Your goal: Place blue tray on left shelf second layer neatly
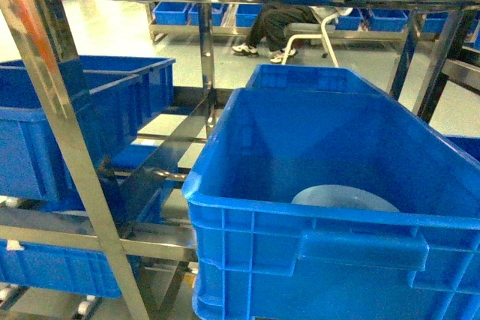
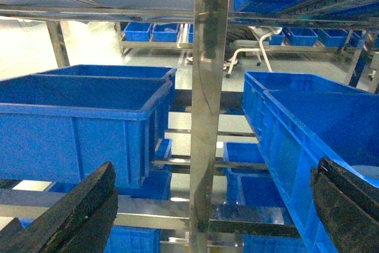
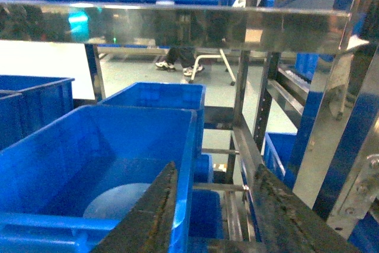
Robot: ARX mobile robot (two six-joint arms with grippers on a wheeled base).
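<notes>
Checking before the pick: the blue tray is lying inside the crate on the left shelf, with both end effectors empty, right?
Not quite. The blue tray lies in the big crate on the right, not the left shelf, as the head view shows. Both end effectors, left and right, are empty.

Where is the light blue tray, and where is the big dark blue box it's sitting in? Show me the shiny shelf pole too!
blue tray (image 1: pixel 341 198), head view, on its pale top surface.
dark blue crate (image 1: pixel 315 252), head view, on its near front wall.
left shelf (image 2: pixel 208 87), left wrist view, on its shiny upright.
</notes>
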